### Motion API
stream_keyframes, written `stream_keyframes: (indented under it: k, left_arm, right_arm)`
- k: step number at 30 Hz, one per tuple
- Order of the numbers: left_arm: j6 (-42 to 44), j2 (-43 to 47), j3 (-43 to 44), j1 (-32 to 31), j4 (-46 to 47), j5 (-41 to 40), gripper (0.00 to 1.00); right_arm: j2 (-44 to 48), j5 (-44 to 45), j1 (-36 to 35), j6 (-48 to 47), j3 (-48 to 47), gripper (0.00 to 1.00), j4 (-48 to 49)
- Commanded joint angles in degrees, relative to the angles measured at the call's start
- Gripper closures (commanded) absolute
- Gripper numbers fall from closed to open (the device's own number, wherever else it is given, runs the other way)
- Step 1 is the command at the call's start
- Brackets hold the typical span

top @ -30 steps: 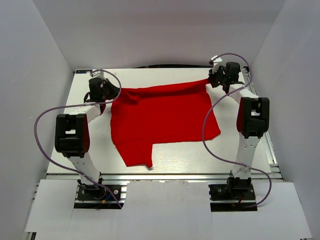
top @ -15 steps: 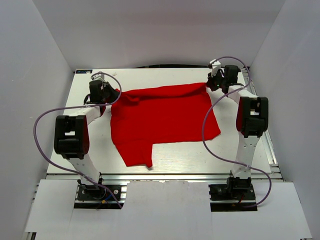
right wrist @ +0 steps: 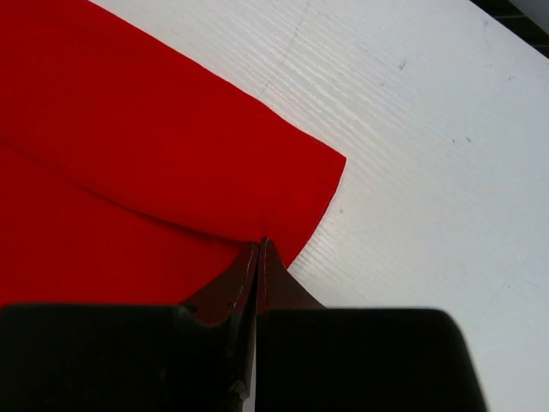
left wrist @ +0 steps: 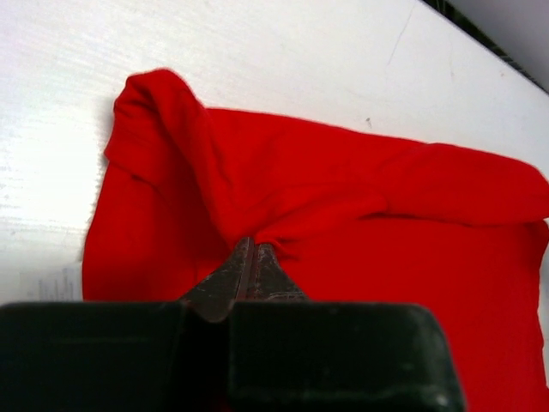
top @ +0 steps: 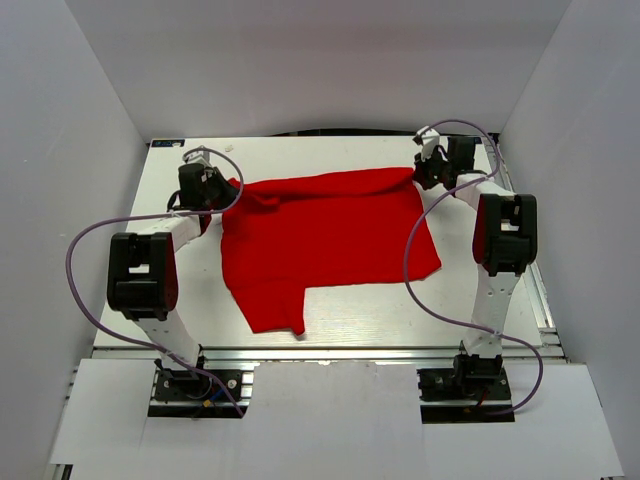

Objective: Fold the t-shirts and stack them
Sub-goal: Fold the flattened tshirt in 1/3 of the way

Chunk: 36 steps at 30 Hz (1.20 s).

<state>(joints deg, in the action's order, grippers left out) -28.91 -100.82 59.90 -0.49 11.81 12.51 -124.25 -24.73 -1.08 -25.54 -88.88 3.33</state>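
Note:
The bright red t-shirt (top: 320, 240) lies spread on the white table, its far edge lifted and folded toward the front. My left gripper (top: 222, 188) is shut on the shirt's far left corner; in the left wrist view the gripper (left wrist: 250, 242) pinches bunched red cloth (left wrist: 343, 197). My right gripper (top: 421, 172) is shut on the far right corner; in the right wrist view the gripper (right wrist: 262, 243) clamps the folded edge of the t-shirt (right wrist: 154, 154). No neck label shows.
The white table (top: 350, 320) is boxed in by grey walls on the left, back and right. A metal rail (top: 330, 352) runs along the near edge. Purple cables (top: 85, 250) loop beside each arm.
Both grippers have moved a little toward the front of the table, carrying the shirt's far edge with them. The fold along that edge has grown slightly.

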Motion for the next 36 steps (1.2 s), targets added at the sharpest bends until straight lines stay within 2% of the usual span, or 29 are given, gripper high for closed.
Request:
stream_keyframes:
  k: [1, 13, 23, 25, 26, 27, 28, 29, 32, 34, 36]
  left_arm:
    - [1.5, 3.7, -1.4, 0.4, -1.2, -0.7, 1.00]
    - [2.4, 1.9, -2.2, 0.3, -3.3, -3.4, 1.00]
    - [2.7, -0.9, 1.2, 0.4, -4.8, -4.3, 1.00]
    - [2.7, -1.9, 2.1, 0.4, -6.6, -3.4, 0.87]
    - [2.7, -2.4, 2.8, 0.3, -7.6, -2.9, 0.77]
    - [3.0, -2.6, 4.2, 0.4, -10.0, -1.9, 0.62]
    - [3.2, -3.0, 4.9, 0.3, -11.4, -1.4, 0.56]
    - [3.6, -3.1, 5.4, 0.4, -12.9, -1.2, 0.51]
    - [5.1, -0.4, 5.2, 0.4, -16.6, -0.9, 0.38]
    - [5.5, 2.2, 3.6, 2.3, -17.7, -1.5, 0.29]
    - [5.6, 6.7, 2.4, 2.8, -18.6, -2.1, 0.28]
  right_arm:
    - [0.9, 1.6, 0.5, -0.6, -3.0, 1.00, -0.9]
    - [-0.2, 1.7, 0.5, -0.7, -3.7, 1.00, -3.1]
    - [-1.6, 1.1, 0.5, -1.4, -5.5, 1.00, -7.0]
    - [-2.0, 0.7, 0.5, -1.9, -6.8, 0.98, -8.5]
    - [-2.1, 0.7, 0.5, -2.1, -7.3, 0.93, -9.4]
    - [-2.1, 0.6, 0.5, -2.4, -7.7, 0.82, -10.7]
    - [-2.1, 0.2, 0.5, -2.6, -8.4, 0.77, -11.3]
    - [-1.4, 0.3, 0.5, -2.8, -8.6, 0.66, -11.9]
    - [1.7, -0.5, 2.2, -2.8, -8.3, 0.51, -13.6]
    - [3.8, -2.0, 3.1, -2.3, -7.6, 0.46, -14.3]
    - [6.7, -2.8, 3.6, -2.4, -6.9, 0.41, -15.2]
